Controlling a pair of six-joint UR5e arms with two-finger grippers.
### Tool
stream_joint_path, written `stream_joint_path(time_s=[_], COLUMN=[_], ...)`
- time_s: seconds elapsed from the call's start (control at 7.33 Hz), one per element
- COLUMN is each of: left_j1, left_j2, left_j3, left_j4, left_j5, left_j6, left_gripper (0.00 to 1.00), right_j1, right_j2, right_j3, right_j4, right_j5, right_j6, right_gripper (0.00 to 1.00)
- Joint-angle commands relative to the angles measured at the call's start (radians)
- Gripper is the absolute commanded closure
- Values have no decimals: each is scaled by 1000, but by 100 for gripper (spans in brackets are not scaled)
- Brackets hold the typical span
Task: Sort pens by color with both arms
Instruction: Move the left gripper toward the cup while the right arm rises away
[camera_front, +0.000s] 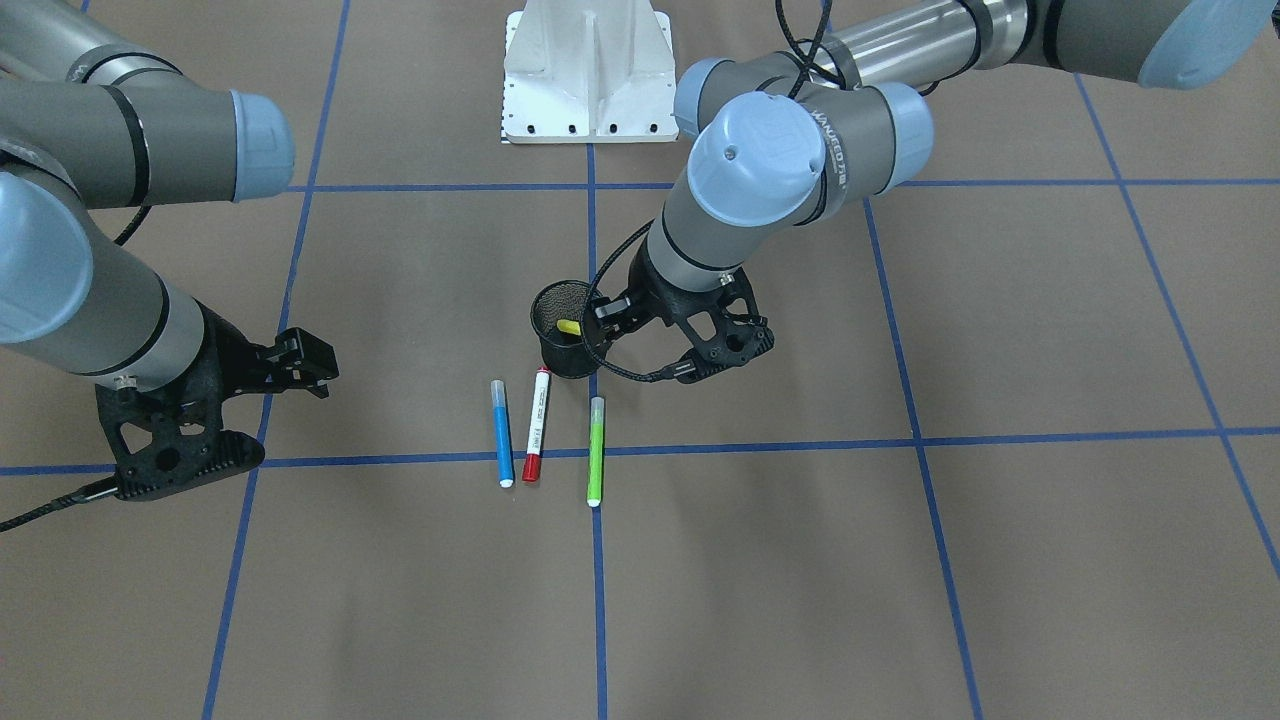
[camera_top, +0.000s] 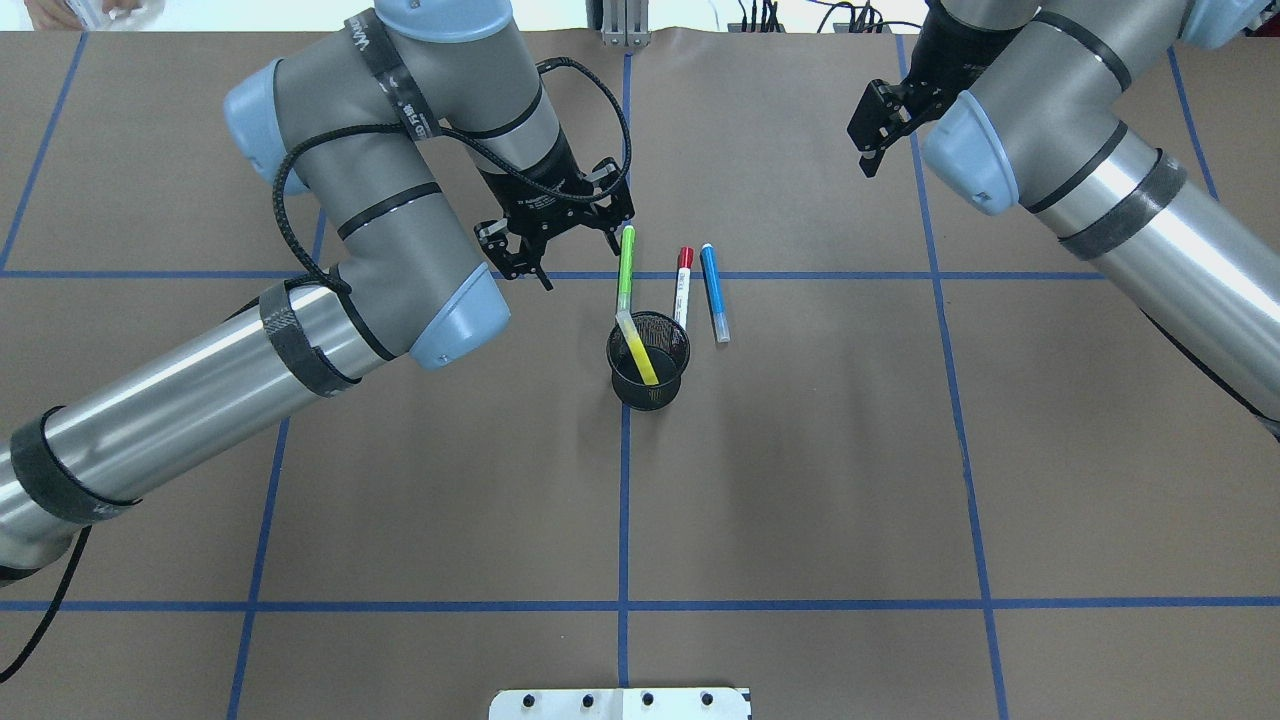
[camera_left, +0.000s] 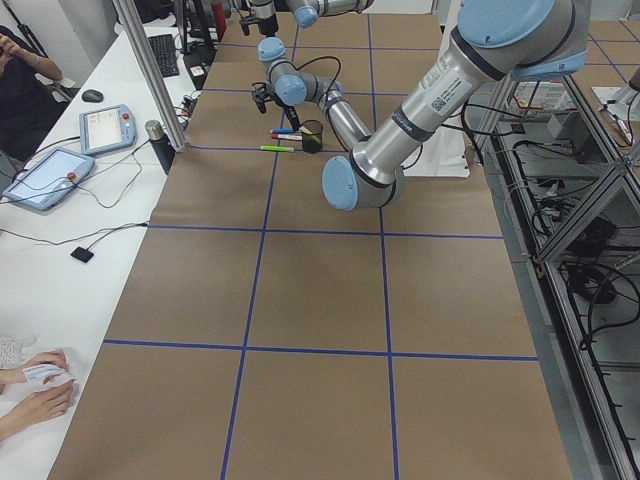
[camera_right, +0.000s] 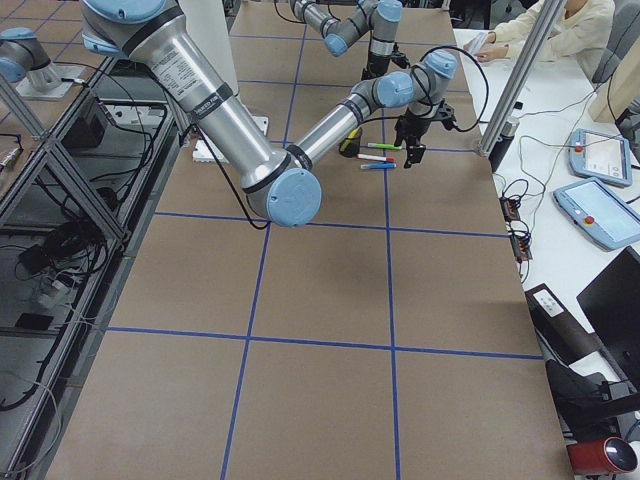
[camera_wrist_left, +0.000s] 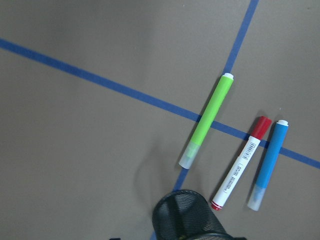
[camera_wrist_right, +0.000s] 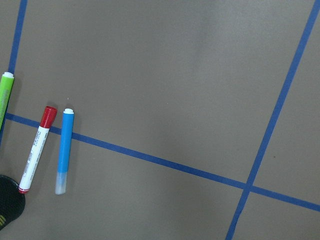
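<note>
Three pens lie side by side on the brown table: lime green (camera_top: 626, 268), white with a red cap (camera_top: 683, 285) and blue (camera_top: 714, 292). The yellow pen (camera_top: 638, 347) leans inside the black mesh cup (camera_top: 648, 385) just in front of them. My left gripper (camera_top: 580, 262) is open and empty, hovering just left of the green pen and beside the cup (camera_front: 565, 345). My right gripper (camera_top: 872, 140) is open and empty, well to the right of the pens. The left wrist view shows the green (camera_wrist_left: 206, 120), red-capped (camera_wrist_left: 241, 162) and blue (camera_wrist_left: 268, 164) pens.
The white metal base (camera_front: 588, 80) stands at the robot's edge of the table. Blue tape lines (camera_top: 960, 440) divide the brown surface into squares. A side table with tablets (camera_left: 50, 175) and seated people runs along the far edge.
</note>
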Motion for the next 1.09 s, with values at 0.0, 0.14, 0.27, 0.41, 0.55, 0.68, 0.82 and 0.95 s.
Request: stream_joint_path(time_s=[0.0, 0.14, 0.27, 0.41, 0.55, 0.68, 0.82, 0.95], left_j1=[28, 49, 63, 74, 82, 82, 82, 88], left_j2=[-31, -59, -103, -111, -106, -103, -99, -93], left_j3=[23, 68, 145, 166, 171, 169, 169, 168], left_j4=[-1, 0, -1, -3, -1, -1, -1, -1], left_j5=[51, 75, 75, 75, 75, 75, 73, 73], left_j6=[-171, -170, -164, -154, -126, -109, -97, -74], left_gripper=[16, 16, 16, 18, 22, 25, 27, 31], right_j1=[0, 0, -1, -1, -3, -4, -7, -12], right_j2=[2, 4, 6, 6, 9, 9, 12, 25], right_j3=[12, 12, 9, 9, 9, 9, 10, 6], right_j4=[-7, -7, -7, -7, -7, -7, -7, -13], right_j5=[-2, -4, -7, -7, -7, -7, -9, -10], right_j6=[-1, -1, -1, -1, -1, 0, 8, 17], right_gripper=[1, 1, 1, 1, 1, 1, 1, 1])
